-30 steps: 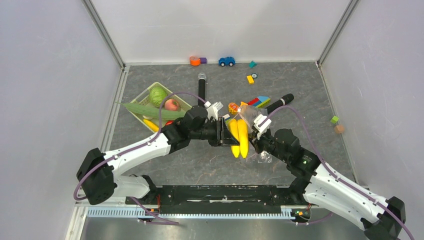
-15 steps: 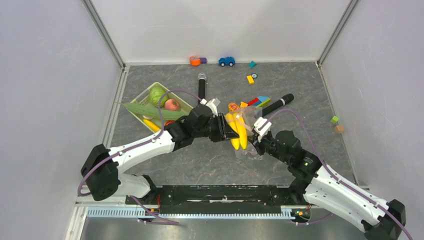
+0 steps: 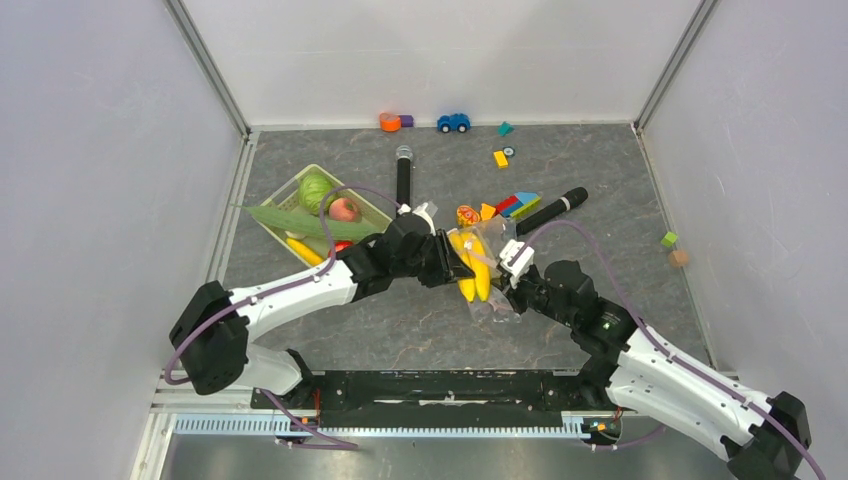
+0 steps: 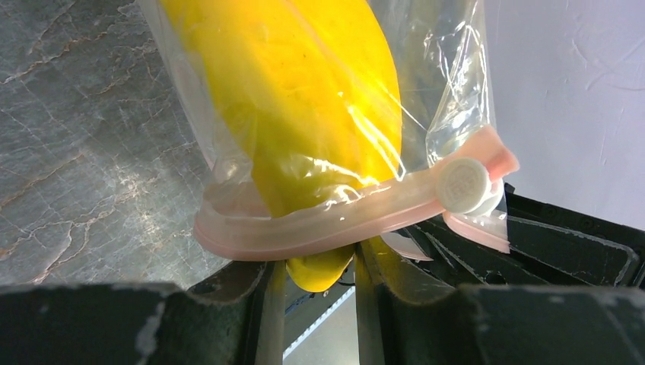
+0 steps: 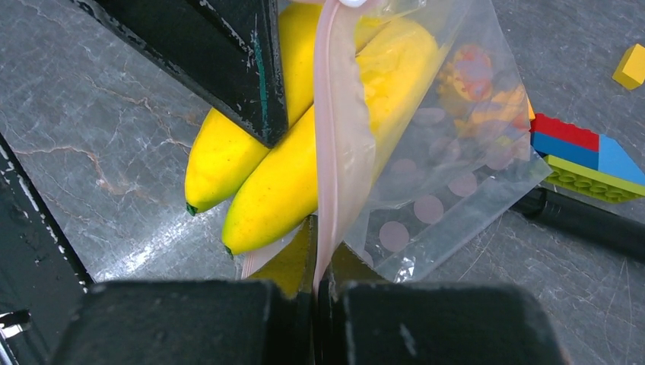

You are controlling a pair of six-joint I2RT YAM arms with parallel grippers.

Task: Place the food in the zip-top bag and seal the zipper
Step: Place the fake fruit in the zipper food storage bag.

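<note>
Your left pincer [image 4: 319,274] grasps the banana [image 4: 304,91] by its end, with the zipper [image 5: 335,137] rim looped round it just ahead of the fingertips. Your right pincer [image 5: 318,285] is clenched on that strip. The zip-top bag [image 5: 456,175] stretches ahead of it, blocks [image 5: 578,152] near the bag's far right corner, the bananas and your left pincer to the left.

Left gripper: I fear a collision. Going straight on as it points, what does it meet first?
The banana it grips, partly inside the zip-top bag; just beyond, probably the right gripper pinching the zipper, though depth is unclear.
</note>
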